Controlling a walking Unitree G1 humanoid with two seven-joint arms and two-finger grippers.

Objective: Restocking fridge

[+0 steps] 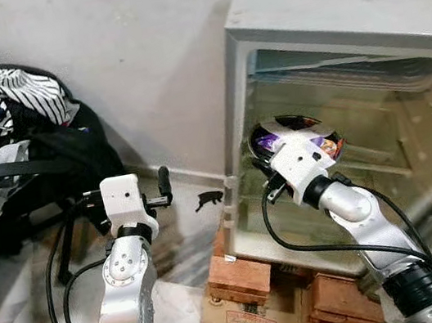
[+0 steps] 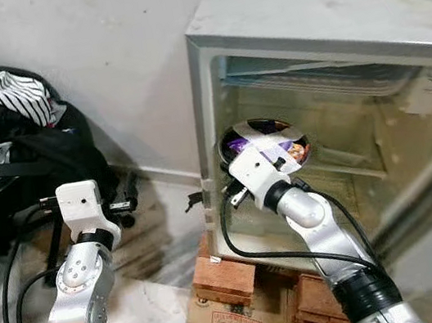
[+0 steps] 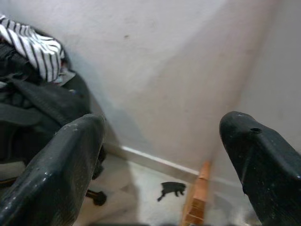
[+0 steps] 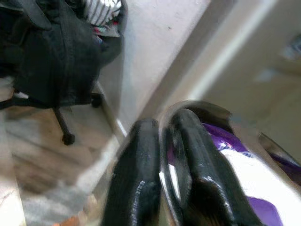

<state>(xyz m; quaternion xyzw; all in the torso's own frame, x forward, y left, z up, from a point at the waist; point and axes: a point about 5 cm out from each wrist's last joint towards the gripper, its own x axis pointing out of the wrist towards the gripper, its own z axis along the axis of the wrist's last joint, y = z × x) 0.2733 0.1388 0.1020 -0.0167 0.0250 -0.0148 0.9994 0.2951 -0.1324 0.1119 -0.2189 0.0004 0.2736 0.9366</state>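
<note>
Right gripper [image 4: 162, 188] pinches the rim of a metal bowl [image 1: 297, 125] inside the fridge [image 1: 357, 13]; bowl contents partly hidden. Left gripper [image 3: 160, 155] is spread wide and empty, left of the fridge.

floor [image 1: 25, 309], chair [image 1: 53, 180]; wooden blocks [image 1: 239, 274] under fridge [image 1: 341, 16]

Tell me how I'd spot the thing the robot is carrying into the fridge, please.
Find the small open fridge standing on bricks against the wall. At its doorway the right gripper holds a round, shiny metal bowl, its black fingers clamped on the rim. Purple and white packets inside it set it apart; the shelves around it look bare.
</note>
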